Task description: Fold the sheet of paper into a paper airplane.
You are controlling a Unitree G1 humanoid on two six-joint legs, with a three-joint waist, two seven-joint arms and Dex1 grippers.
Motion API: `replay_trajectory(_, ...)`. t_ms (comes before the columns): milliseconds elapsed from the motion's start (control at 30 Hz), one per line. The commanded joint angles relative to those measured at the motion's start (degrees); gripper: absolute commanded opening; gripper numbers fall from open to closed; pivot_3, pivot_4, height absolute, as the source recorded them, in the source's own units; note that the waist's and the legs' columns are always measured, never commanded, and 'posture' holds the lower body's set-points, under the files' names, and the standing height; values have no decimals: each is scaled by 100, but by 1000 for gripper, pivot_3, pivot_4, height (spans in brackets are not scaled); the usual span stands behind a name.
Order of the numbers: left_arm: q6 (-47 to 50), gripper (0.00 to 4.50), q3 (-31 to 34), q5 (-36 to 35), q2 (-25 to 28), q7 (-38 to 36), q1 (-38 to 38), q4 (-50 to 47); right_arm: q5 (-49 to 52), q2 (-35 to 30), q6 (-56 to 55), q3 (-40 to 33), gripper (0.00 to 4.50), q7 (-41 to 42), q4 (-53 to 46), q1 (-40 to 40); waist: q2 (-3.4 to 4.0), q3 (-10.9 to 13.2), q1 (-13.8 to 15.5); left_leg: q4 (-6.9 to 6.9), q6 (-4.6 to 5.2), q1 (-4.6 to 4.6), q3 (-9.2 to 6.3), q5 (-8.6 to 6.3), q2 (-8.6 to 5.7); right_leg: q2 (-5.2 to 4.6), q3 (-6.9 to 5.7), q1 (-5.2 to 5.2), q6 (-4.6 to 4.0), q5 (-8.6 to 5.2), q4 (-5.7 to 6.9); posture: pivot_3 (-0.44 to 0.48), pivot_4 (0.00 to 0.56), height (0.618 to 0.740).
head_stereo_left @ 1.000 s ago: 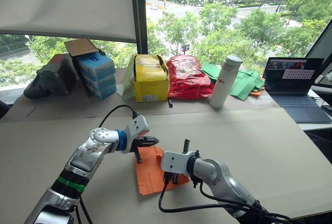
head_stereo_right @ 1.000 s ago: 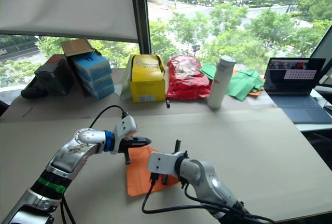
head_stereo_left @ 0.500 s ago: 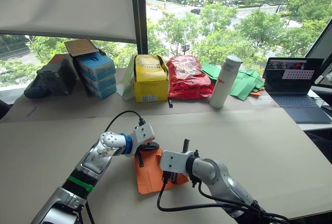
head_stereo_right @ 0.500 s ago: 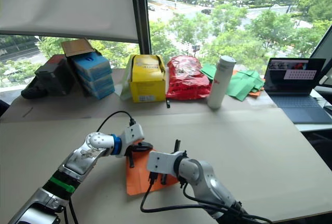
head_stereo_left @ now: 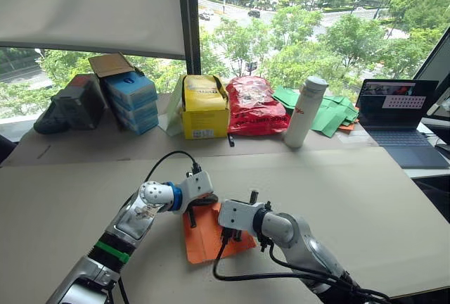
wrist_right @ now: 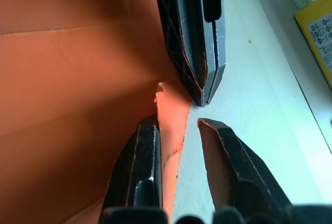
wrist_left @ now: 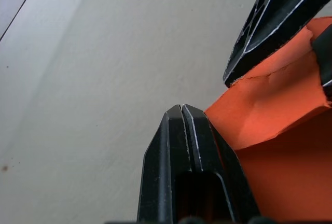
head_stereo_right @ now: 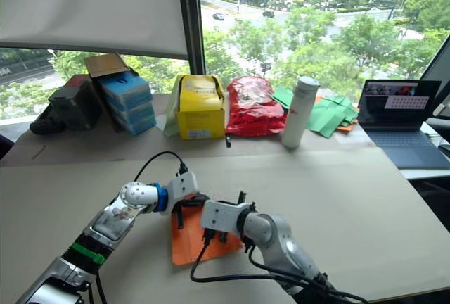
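Two pincers meet at orange sheet of paper (head_stereo_left: 207, 237).

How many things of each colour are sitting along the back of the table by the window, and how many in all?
Blue: 1, the stack of blue boxes
Yellow: 1, the yellow box
Red: 1, the red bag
White: 1, the white bottle
Green: 1, the pile of green paper pieces
Dark: 3, the laptop, the dark bag and the dark grey box
Brown: 1, the cardboard box by the blue boxes
Total: 9
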Motion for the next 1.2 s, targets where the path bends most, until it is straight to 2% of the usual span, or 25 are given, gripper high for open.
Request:
replay_trajectory(33,41,0,-129,153,-26,-24,188,176,991,229,796,-834,2553,437,-580,-36,0,0,2,0,1,-1,-1,-1,1,0,0,0,0,0,0,0,150,740)
replay_trajectory(200,-24,0,-91,156,-72,8,178,238,2379,428,1947,-1785,2553,946,-1095,-414,1,0,16,3,10,-3,-4,-6,0,-4,-1,0,1,2,0,0,150,740)
replay_trajectory(400,-86,0,-34,153,-83,1,192,220,3068,525,2350,-2038,2553,755,-1012,-630,3,-1,15,2,12,-3,-6,-7,-1,-7,-3,0,1,2,1,0,150,740)
replay_trajectory(533,-96,0,-7,141,-70,-4,216,187,2881,363,2141,-1563,1412,464,-701,-527,3,-1,9,2,13,-4,-4,-8,-3,-9,-2,-1,1,2,0,0,150,740)
replay_trajectory(667,-96,0,6,143,-86,-4,224,171,2752,313,1906,-1120,23,252,-364,-494,3,-1,2,1,10,-4,-4,-6,-2,-7,-2,-3,1,2,2,0,150,740)
replay_trajectory(833,-102,0,17,138,-104,1,213,159,2605,299,1662,-785,23,-7,131,-586,3,-1,1,2,11,-5,-4,-6,-2,-7,-2,-2,2,2,1,0,150,740)
replay_trajectory(1200,-67,0,53,119,-111,16,232,88,2546,372,1460,-623,23,-240,812,-725,3,-1,-3,2,11,-5,-3,-7,-1,-8,-1,-2,2,2,0,0,150,740)
